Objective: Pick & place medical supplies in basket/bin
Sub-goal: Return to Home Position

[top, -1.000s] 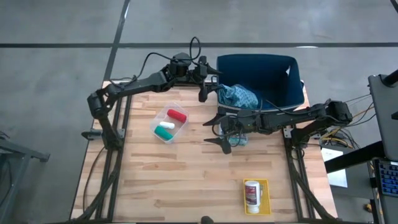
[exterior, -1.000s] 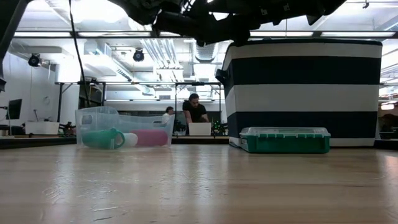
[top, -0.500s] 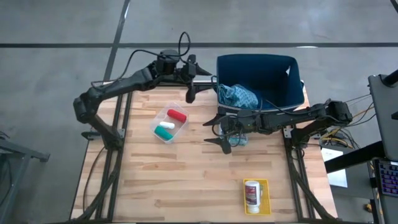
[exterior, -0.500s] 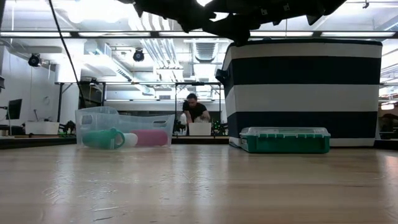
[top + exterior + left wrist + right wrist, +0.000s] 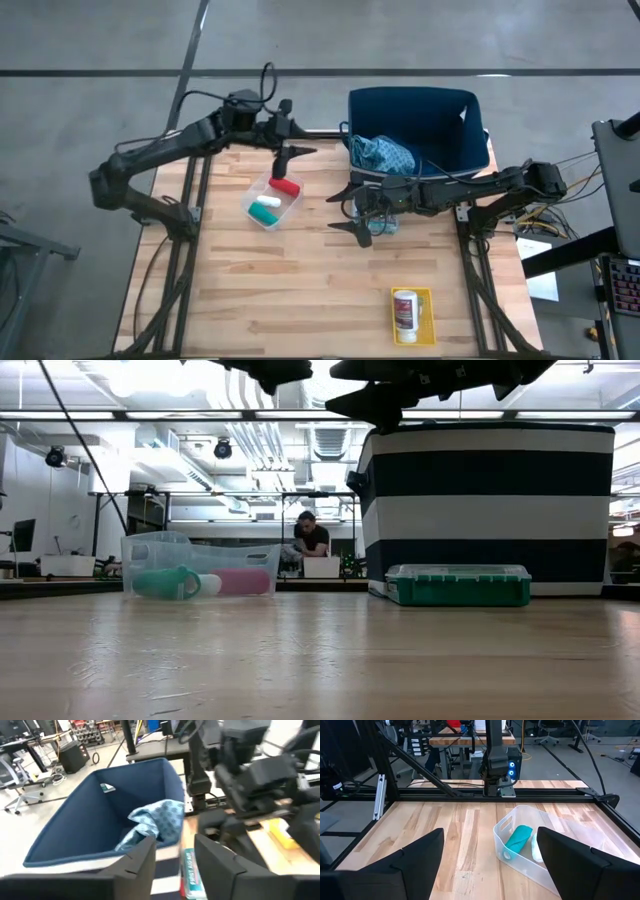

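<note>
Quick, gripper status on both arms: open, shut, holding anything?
Left gripper: closing, empty, near the clear tub's far end.
Right gripper: open wide, empty, over mid-table beside the blue bin.

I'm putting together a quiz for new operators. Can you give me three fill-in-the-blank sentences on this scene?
1. The light-blue patterned cloth lies in the ___ bin.
2. The white pill bottle lies in the ___ tray.
3. The right gripper is ___, holding nothing.
Missing words: blue; yellow; open.
</note>
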`<control>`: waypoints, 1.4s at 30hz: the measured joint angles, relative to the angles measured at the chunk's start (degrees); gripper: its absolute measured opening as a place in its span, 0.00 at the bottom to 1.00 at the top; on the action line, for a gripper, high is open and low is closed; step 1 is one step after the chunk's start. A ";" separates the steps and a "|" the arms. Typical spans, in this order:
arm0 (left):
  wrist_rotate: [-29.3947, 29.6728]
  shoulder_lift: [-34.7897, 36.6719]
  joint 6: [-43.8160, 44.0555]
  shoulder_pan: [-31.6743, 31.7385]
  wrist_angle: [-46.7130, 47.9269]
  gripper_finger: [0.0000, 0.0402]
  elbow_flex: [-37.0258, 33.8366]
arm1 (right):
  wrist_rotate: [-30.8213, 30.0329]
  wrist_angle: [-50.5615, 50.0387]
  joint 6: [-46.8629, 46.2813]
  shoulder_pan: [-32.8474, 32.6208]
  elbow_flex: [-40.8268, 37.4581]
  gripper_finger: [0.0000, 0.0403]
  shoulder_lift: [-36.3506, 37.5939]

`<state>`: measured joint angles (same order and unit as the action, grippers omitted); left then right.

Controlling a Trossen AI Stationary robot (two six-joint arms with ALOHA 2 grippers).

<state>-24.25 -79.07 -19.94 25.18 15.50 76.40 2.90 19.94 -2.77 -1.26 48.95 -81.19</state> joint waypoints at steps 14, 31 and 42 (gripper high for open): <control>0.20 19.54 0.76 -0.86 -2.91 0.09 -18.39 | 0.00 -0.02 -0.02 0.00 0.00 0.79 0.01; 0.66 38.92 5.41 -0.86 -3.87 0.00 -34.96 | 0.00 0.00 0.18 0.02 0.00 0.78 -0.01; 0.66 50.51 10.42 -0.86 -0.95 0.00 -45.76 | 0.00 0.00 0.19 0.02 0.00 0.79 0.01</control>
<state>-23.59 -28.55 -9.53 24.32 14.55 30.64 2.90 19.94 -2.57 -1.23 48.95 -81.19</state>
